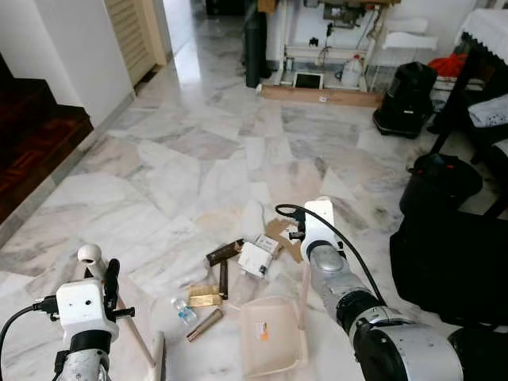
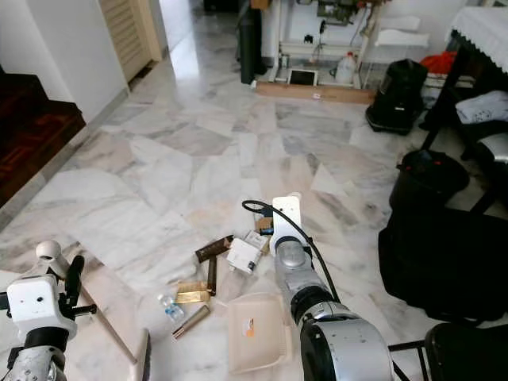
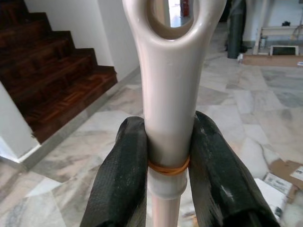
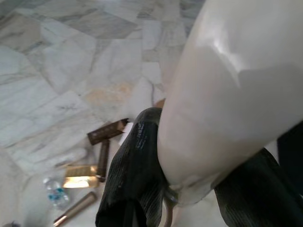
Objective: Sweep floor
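My left gripper (image 3: 168, 177) is shut on the beige broom handle (image 3: 168, 94) just below its looped end; it stands low at the left (image 1: 109, 284). The broom shaft slants down to its head (image 1: 157, 357) at the bottom edge. My right gripper (image 4: 189, 189) is shut on the upright handle (image 1: 304, 295) of a pale dustpan (image 1: 266, 337), which rests on the marble floor. Just beyond the pan lies litter: a white box (image 1: 255, 259), a brown box (image 1: 225, 252), a gold packet (image 1: 204, 297), a small bottle (image 1: 184, 310), a brown tube (image 1: 205, 325) and torn cardboard (image 1: 281, 232).
Dark wooden stairs (image 1: 36, 147) rise at the left. Black bags (image 1: 448, 262) crowd the right side, with a black bin (image 1: 406, 98) further back. A wooden plank (image 1: 321, 95) and a dark pole (image 1: 254, 48) stand along the far wall. Open marble floor (image 1: 198, 159) stretches ahead.
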### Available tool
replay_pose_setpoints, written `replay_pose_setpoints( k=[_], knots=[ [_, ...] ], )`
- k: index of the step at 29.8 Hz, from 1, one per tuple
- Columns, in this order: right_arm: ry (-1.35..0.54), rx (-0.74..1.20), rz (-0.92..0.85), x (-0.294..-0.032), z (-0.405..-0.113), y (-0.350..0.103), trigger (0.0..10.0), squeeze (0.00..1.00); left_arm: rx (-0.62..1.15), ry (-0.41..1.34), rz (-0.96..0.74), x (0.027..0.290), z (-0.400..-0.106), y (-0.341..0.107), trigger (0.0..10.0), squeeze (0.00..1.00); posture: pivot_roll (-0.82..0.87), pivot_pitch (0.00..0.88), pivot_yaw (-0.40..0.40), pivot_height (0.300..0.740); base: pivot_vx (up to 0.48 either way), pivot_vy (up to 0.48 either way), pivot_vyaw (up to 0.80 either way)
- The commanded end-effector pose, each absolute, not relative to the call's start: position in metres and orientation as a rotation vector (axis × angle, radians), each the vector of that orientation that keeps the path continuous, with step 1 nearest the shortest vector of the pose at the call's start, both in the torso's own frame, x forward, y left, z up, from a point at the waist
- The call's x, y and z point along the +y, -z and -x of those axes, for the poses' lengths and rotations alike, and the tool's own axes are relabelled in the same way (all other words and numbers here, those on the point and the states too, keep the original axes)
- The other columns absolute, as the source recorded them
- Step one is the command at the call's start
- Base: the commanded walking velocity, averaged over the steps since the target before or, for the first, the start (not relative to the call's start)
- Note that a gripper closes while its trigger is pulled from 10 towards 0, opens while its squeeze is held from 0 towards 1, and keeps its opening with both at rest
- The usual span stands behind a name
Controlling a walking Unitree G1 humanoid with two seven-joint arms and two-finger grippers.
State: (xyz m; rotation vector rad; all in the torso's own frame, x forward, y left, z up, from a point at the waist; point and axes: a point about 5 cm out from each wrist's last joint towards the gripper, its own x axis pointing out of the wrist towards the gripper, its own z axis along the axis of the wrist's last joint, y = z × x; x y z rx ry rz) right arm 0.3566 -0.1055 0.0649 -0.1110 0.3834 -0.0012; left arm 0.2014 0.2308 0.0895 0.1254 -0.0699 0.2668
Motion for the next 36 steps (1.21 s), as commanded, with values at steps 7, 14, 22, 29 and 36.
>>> replay_pose_setpoints(
  k=[7, 14, 22, 29, 36],
  knots=[
    [-0.012, 0.365, 0.111, -0.1010, -0.3589, -0.0694, 10.0, 0.00, -0.094, -0.253, -0.152, 0.2336, -0.2040, -0.0934, 10.0, 0.00, 0.04, 0.000, 0.026, 0.740, 0.000, 0.052, 0.00],
    [-0.012, 0.367, 0.111, -0.1001, -0.3593, -0.0700, 10.0, 0.00, -0.088, -0.254, -0.147, 0.2335, -0.2047, -0.0932, 10.0, 0.00, 0.04, 0.004, 0.027, 0.740, 0.000, 0.210, 0.00],
    [-0.011, 0.372, 0.114, -0.0997, -0.3591, -0.0697, 10.0, 0.00, -0.086, -0.251, -0.146, 0.2325, -0.2050, -0.0931, 10.0, 0.00, 0.04, 0.013, 0.026, 0.740, 0.000, 0.082, 0.00],
    [-0.014, 0.374, 0.114, -0.0979, -0.3590, -0.0697, 10.0, 0.00, -0.082, -0.252, -0.143, 0.2325, -0.2046, -0.0929, 10.0, 0.00, 0.05, 0.017, 0.025, 0.740, 0.000, 0.456, 0.00],
    [-0.012, 0.374, 0.120, -0.0978, -0.3591, -0.0698, 10.0, 0.00, -0.080, -0.233, -0.150, 0.2299, -0.2042, -0.0922, 10.0, 0.00, 0.05, 0.023, 0.024, 0.740, 0.000, 0.113, 0.00]
  ],
)
